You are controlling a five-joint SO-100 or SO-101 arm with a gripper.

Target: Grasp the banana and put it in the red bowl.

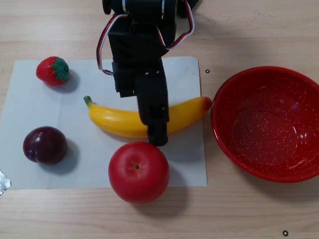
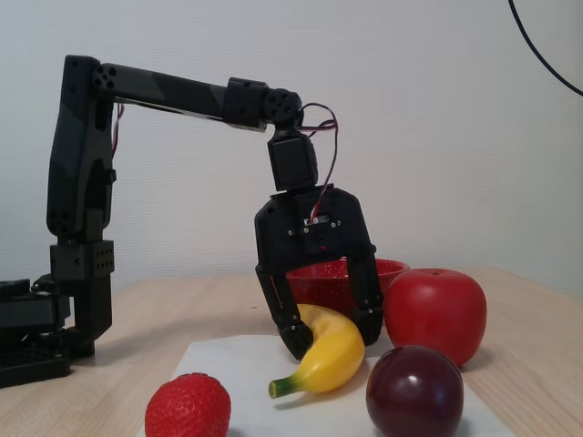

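Observation:
The yellow banana point(image 1: 117, 119) lies on white paper, green stem to the left and orange end towards the red bowl point(image 1: 299, 84) in the other view. My gripper point(image 1: 156, 124) is down over the banana's middle with one finger on each side. In the fixed view the gripper point(image 2: 334, 342) has both fingers pressed against the banana point(image 2: 332, 360), which still rests on the paper. The red bowl point(image 2: 319, 278) stands empty behind the gripper in that view.
A red apple point(image 1: 138, 172) sits right next to the banana, close to the fingertip point(image 1: 158, 137). A dark plum point(image 1: 45, 145) and a strawberry point(image 1: 52, 70) lie on the paper's point(image 1: 30, 109) left part. The arm base point(image 2: 55, 337) stands at the left in the fixed view.

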